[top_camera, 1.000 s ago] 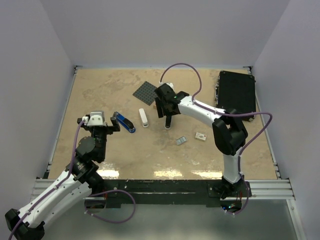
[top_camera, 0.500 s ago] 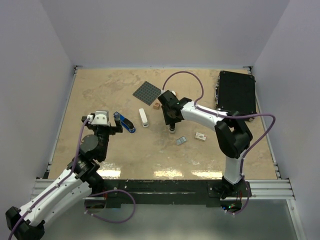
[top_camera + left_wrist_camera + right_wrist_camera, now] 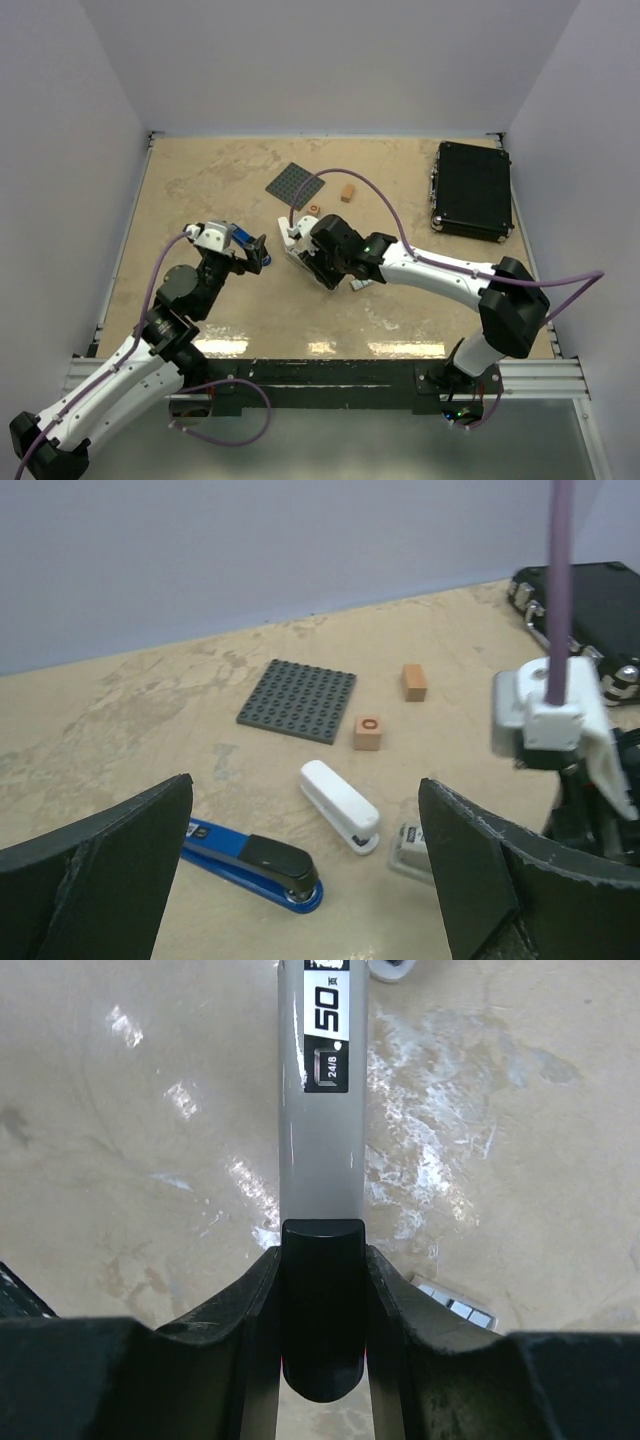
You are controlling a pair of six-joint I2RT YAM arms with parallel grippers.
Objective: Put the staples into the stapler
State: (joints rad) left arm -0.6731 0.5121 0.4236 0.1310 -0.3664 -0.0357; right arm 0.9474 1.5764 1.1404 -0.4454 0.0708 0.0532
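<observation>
**Right tool** [image 3: 322, 1270]: fingers closed on the black end of a long pale grey bar [image 3: 322, 1110] printed "50" and "24/8". The bar runs forward from the fingers over the desk [image 3: 140, 1120]. It belongs to a stapler.

**White stapler** [image 3: 340, 805]: lies flat on the desk with no tool on it. Its near end is just beside the bar's far end.

**Staple tray** [image 3: 455, 1306]: a small whitish-grey piece lying flat on the desk, just beside the right tool's fingers. Neither tool touches it.

**Left tool** [image 3: 305, 785]: jaws wide, holding nothing. It hovers well above the blue stapler [image 3: 255, 865], which lies flat between its fingers in the left wrist view.

**Background:** a grey studded plate [image 3: 298, 700], an orange cube [image 3: 367, 732] and an orange block [image 3: 414, 681] lie beyond the staplers. A black case [image 3: 472, 190] sits at the far right of the desk.
</observation>
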